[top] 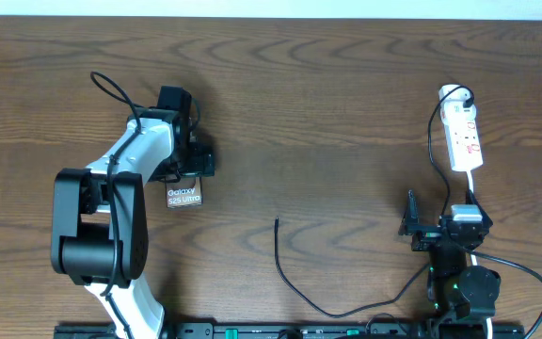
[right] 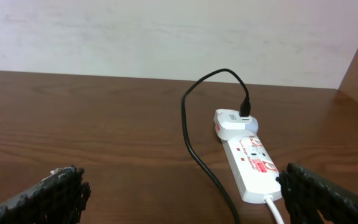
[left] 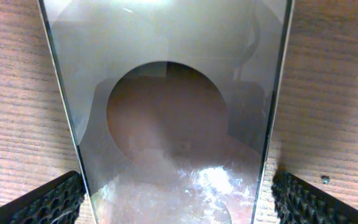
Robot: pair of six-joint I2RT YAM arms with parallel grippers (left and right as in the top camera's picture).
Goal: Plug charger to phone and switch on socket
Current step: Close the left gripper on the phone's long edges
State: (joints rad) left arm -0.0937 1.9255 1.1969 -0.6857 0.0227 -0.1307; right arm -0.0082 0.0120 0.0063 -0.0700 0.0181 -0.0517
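The phone (top: 184,196), dark and glossy with pale "Galaxy" lettering, lies on the table at the left. In the left wrist view the phone (left: 179,112) fills the frame, with its round brown patch showing. My left gripper (top: 194,165) (left: 179,208) is open and straddles the phone, its fingers close to both edges. The white socket strip (top: 464,139) (right: 250,165) lies at the far right. The charger cable (top: 294,287) (right: 194,146) runs from a white adapter (right: 235,121) on the strip, with its free tip (top: 277,222) on the table mid-front. My right gripper (top: 440,226) (right: 182,193) is open and empty, just short of the strip.
The strip's white cord (top: 470,193) runs toward the right arm's base. Thicker black robot cables (top: 111,89) loop by the left arm and at the front right (top: 525,273). A pale wall (right: 166,37) borders the table's far edge.
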